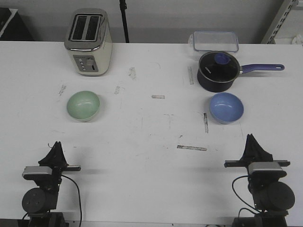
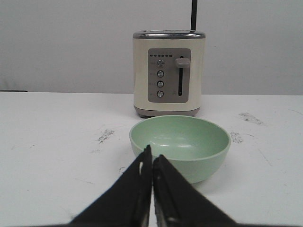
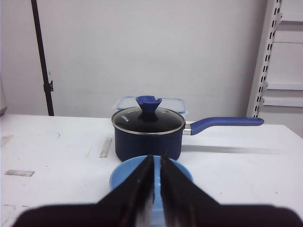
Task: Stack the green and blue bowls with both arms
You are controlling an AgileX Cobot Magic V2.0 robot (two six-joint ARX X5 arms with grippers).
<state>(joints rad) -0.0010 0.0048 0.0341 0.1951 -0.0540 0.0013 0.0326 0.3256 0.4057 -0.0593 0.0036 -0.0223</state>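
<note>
Desk [image 1: 151,156] white, bowls well apart. Green bowl [image 1: 83,105] left of centre, straight ahead of left gripper [image 1: 57,144]. Blue bowl [image 1: 227,107] right of centre, ahead of right gripper [image 1: 250,137], just before saucepan [image 1: 217,71]. Both arms' fingers pressed together, holding nothing.

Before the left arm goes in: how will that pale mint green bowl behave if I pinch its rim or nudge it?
The pale mint green round bowl looks rigid and smooth, so a rim pinch may slip. It seems thin-walled, probably light. Its rounded underside suggests a nudge would slide or rock it on the white table towards the cream toaster behind.
</note>
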